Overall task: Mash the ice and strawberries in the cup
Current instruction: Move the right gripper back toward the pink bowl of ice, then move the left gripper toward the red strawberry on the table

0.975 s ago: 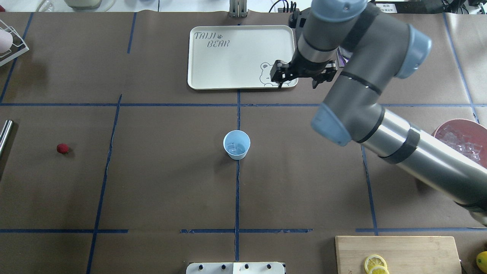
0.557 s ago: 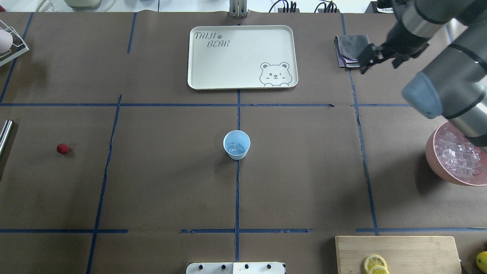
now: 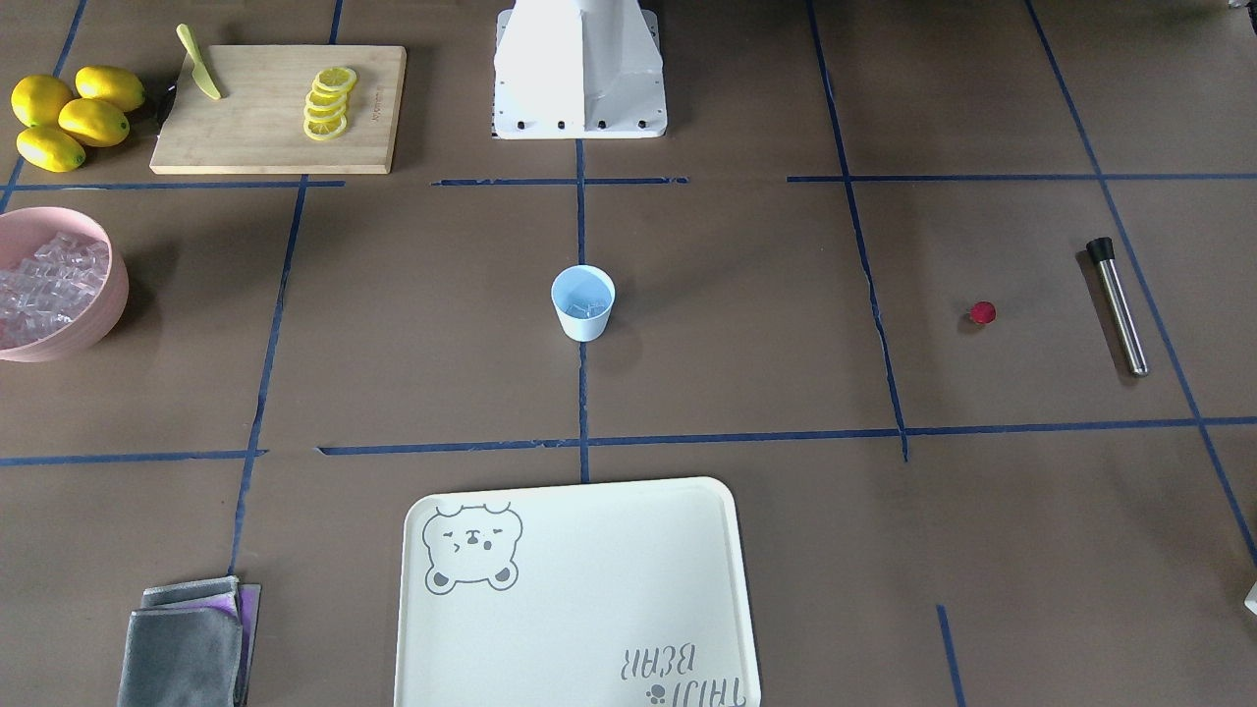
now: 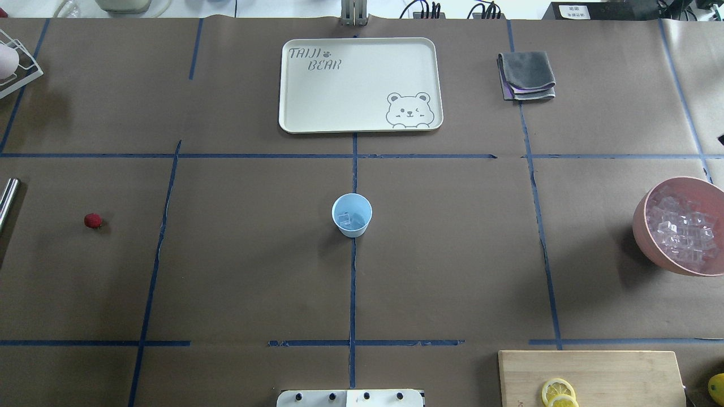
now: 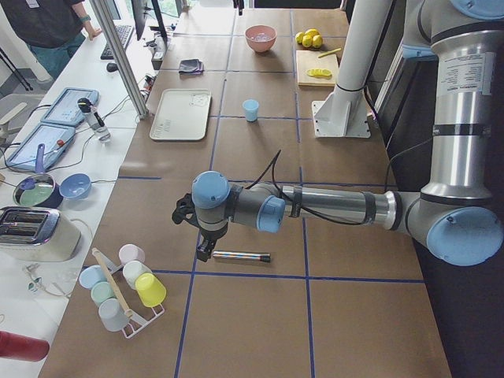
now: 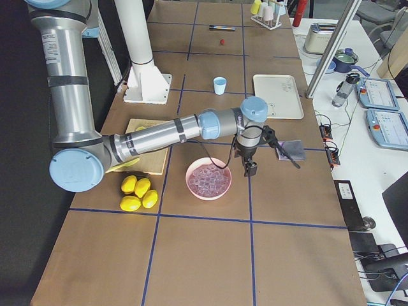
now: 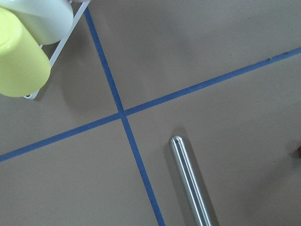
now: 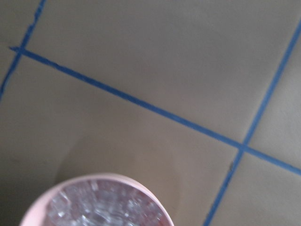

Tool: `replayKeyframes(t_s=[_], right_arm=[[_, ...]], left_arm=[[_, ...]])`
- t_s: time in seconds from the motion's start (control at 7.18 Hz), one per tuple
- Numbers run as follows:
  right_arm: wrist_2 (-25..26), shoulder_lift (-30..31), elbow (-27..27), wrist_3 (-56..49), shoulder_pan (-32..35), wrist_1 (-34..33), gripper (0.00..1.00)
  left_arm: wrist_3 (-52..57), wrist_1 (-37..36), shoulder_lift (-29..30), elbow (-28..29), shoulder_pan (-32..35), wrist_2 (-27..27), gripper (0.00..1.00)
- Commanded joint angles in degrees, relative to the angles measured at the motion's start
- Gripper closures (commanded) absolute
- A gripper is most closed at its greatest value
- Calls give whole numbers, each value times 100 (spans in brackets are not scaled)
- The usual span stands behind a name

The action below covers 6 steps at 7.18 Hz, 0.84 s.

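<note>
The light-blue cup (image 4: 352,215) stands upright at the table's middle, with a few clear ice cubes (image 4: 347,220) inside it; it also shows in the front view (image 3: 583,302). The strawberry (image 4: 93,220) lies on the paper far to the left, near a steel muddler (image 3: 1118,306). My left gripper (image 5: 204,251) hangs over the muddler's end (image 5: 240,256); it is open. My right gripper (image 6: 250,169) hangs beside the pink bowl of ice (image 6: 208,179); it is open. Neither wrist view shows fingers.
The pink bowl (image 4: 642,223) sits at the right edge. A cream tray (image 4: 294,121) and a grey cloth (image 4: 526,75) lie at the back. A cutting board (image 4: 594,367) with lemon slices is front right. A rack of cups (image 5: 126,287) stands beyond the muddler.
My right arm has swung from over the tray's corner to the right and out of the overhead view, uncovering the cloth and the pink bowl. Cup and strawberry have not moved.
</note>
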<state>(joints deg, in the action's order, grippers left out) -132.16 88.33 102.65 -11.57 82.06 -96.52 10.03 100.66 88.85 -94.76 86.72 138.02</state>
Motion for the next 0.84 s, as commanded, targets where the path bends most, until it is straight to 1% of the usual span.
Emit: replayKeyframes(t_s=[0.0, 0.28, 0.42, 0.56, 0.7], right_arm=[[-12, 964, -148, -522, 852, 10, 0], [-12, 976, -149, -217, 944, 19, 0], [-12, 950, -114, -110, 944, 19, 0], [-29, 950, -96, -100, 944, 19, 0], [-29, 950, -96, -91, 944, 11, 0]], left_arm=[[17, 42, 62, 36, -15, 23, 0], [-62, 33, 80, -165, -110, 32, 0], [-837, 59, 88, -279, -564, 6, 0], [-2072, 120, 2, -611, -942, -55, 0], [-2702, 495, -226, -736, -1312, -325, 0]])
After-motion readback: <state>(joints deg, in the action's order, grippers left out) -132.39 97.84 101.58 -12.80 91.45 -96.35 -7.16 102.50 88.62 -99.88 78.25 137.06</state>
